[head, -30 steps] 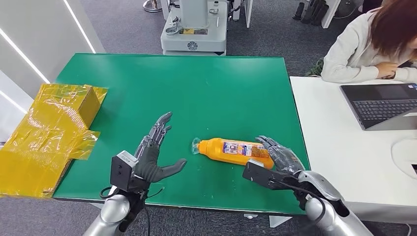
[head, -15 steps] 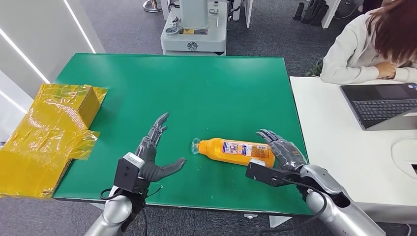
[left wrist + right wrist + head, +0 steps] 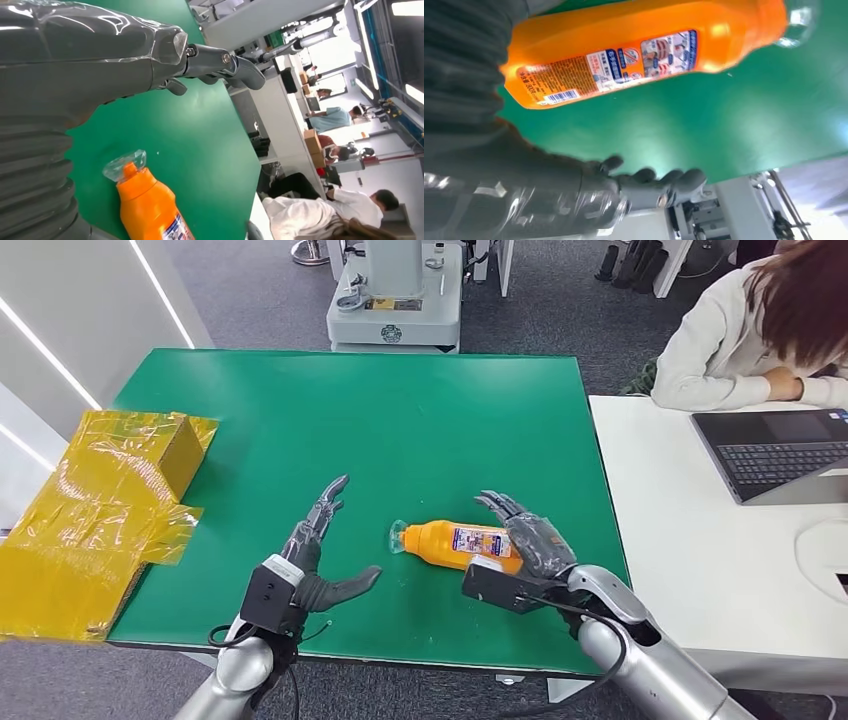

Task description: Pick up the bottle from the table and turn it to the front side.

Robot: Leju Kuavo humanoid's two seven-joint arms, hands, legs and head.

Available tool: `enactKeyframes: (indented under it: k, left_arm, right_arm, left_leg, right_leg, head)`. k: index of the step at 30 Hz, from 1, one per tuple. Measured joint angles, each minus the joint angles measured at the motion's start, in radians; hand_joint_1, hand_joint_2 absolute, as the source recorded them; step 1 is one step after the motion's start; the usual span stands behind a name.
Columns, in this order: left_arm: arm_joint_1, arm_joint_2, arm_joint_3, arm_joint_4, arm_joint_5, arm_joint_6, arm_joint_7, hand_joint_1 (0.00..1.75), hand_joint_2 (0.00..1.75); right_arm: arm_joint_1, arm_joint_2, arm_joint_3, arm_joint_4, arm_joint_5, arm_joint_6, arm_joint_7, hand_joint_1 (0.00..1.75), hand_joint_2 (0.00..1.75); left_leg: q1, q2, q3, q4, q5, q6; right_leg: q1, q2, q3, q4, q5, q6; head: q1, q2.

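Right hand (image 3: 527,545) arches over the bottle (image 3: 455,543), barcode label (image 3: 556,96) facing wrist view.

The orange bottle (image 3: 644,50) carries a printed label (image 3: 624,62) with small Chinese characters, product pictures and a barcode (image 3: 559,96) at the base end; the print is too small and tilted to read. No other text is legible.

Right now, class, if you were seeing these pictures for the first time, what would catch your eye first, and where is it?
The orange bottle lying on its side near the front of the bright green table stands out first. The right hand is spread over its base end, while the left hand is open to its left. Crinkled yellow wrapping covers the table's left edge.
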Motion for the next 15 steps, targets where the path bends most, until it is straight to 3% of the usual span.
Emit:
enactKeyframes:
  k: [8, 15]
  left_arm:
    - [-0.003, 0.000, 0.000, 0.018, 0.027, -0.007, 0.005, 0.00, 1.75]
    - [0.007, 0.003, 0.001, 0.028, 0.037, 0.004, 0.005, 0.00, 1.75]
  right_arm:
    - [-0.059, 0.026, 0.073, 0.115, 0.007, 0.098, 0.054, 0.00, 1.75]
    - [-0.069, -0.001, 0.131, 0.157, 0.105, 0.109, 0.069, 0.00, 1.75]
  left_leg:
    - [0.000, 0.000, 0.000, 0.000, 0.000, 0.000]
    - [0.000, -0.001, 0.000, 0.000, 0.000, 0.000]
  right_leg:
    - [0.000, 0.000, 0.000, 0.000, 0.000, 0.000]
    - [0.000, -0.001, 0.000, 0.000, 0.000, 0.000]
  head:
    - [0.000, 0.000]
    - [0.000, 0.000]
